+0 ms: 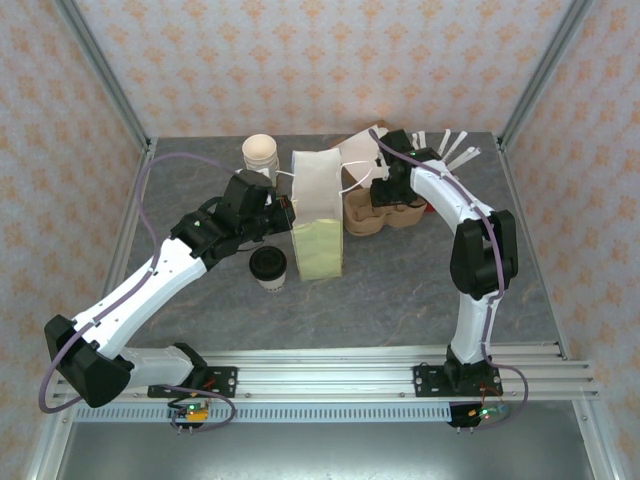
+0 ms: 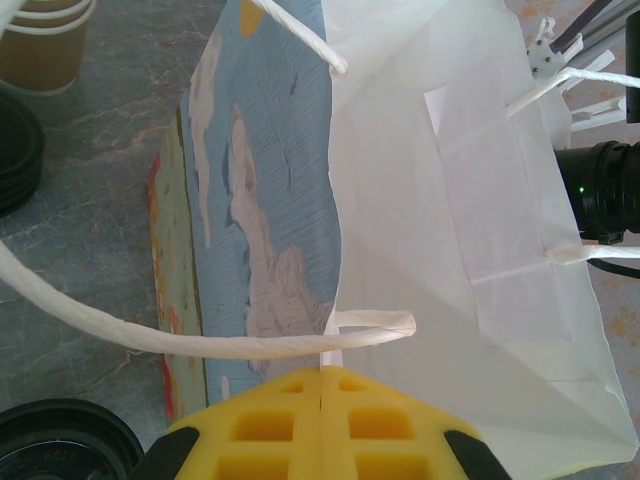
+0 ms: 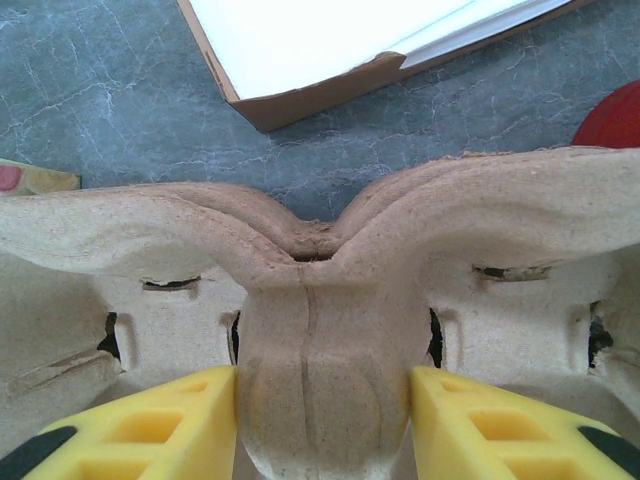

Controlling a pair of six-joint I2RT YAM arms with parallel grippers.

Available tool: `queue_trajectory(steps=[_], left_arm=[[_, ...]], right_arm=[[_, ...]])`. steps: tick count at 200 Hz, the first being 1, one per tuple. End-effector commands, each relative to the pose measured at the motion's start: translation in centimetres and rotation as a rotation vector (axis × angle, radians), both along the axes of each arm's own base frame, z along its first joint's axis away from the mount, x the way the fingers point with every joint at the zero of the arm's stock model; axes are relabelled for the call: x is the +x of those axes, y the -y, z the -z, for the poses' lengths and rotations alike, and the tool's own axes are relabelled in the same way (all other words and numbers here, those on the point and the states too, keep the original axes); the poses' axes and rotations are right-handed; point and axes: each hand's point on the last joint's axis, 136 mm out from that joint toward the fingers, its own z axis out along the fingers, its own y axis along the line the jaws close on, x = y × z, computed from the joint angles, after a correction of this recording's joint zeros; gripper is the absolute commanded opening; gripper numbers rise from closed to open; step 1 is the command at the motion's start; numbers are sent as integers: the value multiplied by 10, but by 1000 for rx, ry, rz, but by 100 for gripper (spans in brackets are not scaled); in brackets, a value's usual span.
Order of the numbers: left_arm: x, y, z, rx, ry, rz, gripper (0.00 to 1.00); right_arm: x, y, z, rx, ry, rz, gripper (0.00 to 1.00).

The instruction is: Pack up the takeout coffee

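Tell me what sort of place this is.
Probably a robot lab cell staged as a coffee takeout counter: wallpapered panels in a metal frame enclose a grey table holding a paper bag, a takeout coffee and cup carriers.

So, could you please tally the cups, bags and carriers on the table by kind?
Lidded takeout coffee cup: 1
Stack of lidless cups: 1
Paper bag: 1
Stack of pulp cup carriers: 1
Total: 4

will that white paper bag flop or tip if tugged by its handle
Likely floppy: the paper bag has thin creased walls. It is tall, narrow and apparently empty, so it is probably light and apt to tip or slide if the left pincer pulls.
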Motion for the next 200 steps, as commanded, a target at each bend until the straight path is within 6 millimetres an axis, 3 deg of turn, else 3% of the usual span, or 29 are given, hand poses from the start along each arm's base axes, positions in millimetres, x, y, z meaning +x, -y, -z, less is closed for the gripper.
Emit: queue_trajectory(steps=[1,88,142,200], left_arm=[[-6,-7,6,38,-6,-9,0],[-6,-7,6,39,-5,-8,0],[-6,-8,7,44,-6,-8,0],[-7,-8,6,46,-3,-6,0]], right_arm=[[-2,0,-37,2,62,-4,47],[-3,1,-46,-8,71,-2,45],[-7,7,-37,-121,58,-7,46],[-6,4,-32,-131,43,-21,47]])
